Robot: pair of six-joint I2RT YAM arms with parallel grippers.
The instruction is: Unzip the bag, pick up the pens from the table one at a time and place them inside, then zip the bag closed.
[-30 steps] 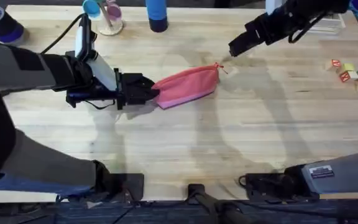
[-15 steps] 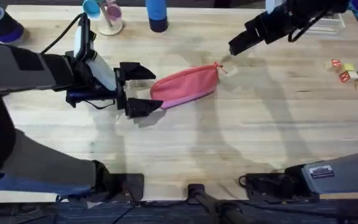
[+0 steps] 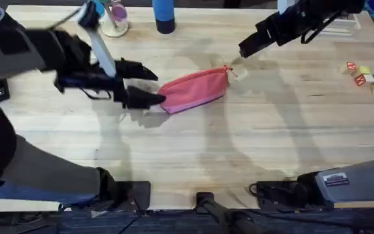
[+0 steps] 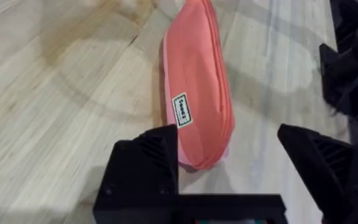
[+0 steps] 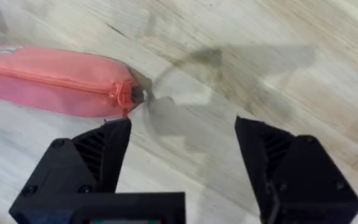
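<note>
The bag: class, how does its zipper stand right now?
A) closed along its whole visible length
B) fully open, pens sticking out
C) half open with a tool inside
A: the bag shows one unbroken zipper line up to the slider, with nothing poking out.

Coral-pink bag (image 4: 197,93) lies zipped on the table (image 4: 55,93), beyond the wide-spread tool (image 4: 229,171)

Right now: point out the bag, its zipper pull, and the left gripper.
bag (image 3: 193,90), overhead view, middle of the pink fabric body.
zipper pull (image 5: 133,95), right wrist view, metal tab at the bag's end.
left gripper (image 3: 151,86), overhead view, midway between its open fingertips.
</note>
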